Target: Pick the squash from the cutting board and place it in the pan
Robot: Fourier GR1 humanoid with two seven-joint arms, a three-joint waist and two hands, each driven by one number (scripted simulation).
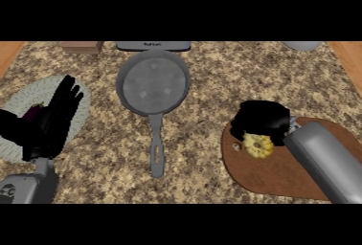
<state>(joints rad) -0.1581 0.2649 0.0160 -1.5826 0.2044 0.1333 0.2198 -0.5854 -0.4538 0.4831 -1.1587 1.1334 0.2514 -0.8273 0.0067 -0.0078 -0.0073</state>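
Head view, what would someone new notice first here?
Probably the grey pan at the counter's middle, empty, its handle pointing toward the robot. To the right, the right hand is curled over a yellow squash on the brown cutting board. The left hand rests open at the left, above a pale plate.

Open counter (212, 95) between board (283, 177) and pan (153, 83)
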